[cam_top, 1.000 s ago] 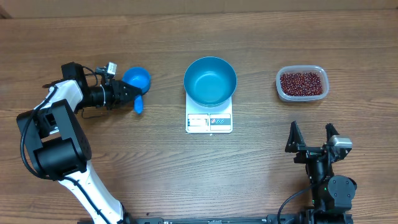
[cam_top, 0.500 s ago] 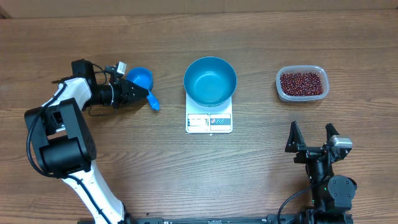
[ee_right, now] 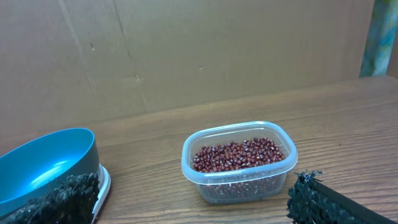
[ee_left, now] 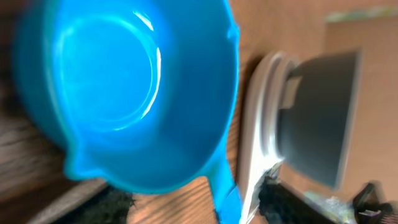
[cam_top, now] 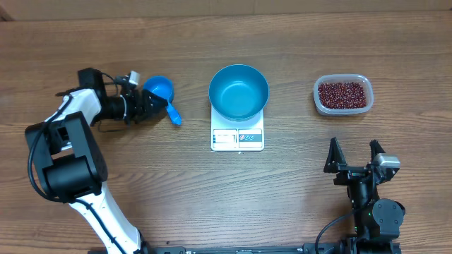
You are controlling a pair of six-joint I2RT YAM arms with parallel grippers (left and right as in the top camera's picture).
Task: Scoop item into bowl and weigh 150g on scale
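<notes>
The beans (cam_top: 343, 94) fill a clear tub (ee_right: 239, 180) at the right, seen as a red-brown heap (ee_right: 237, 154) in the right wrist view. The blue bowl (cam_top: 239, 92) stands empty on the white scale (cam_top: 237, 138). A small blue scoop (cam_top: 159, 89) lies on the table left of the bowl, its handle (cam_top: 174, 115) pointing toward the scale. My left gripper (cam_top: 157, 108) is open around the handle (ee_left: 225, 190), with wood showing between pads and handle. The scoop's cup (ee_left: 124, 81) is empty. My right gripper (cam_top: 355, 156) stands open near the front edge, holding nothing.
Bare wooden table surrounds everything. In the left wrist view the scale (ee_left: 258, 124) and bowl (ee_left: 317, 118) sit close beyond the scoop. A cardboard wall (ee_right: 186, 50) backs the table.
The left gripper swung the scoop toward the scale, turning its handle, then opened and let go of the handle. The right arm has not moved.
</notes>
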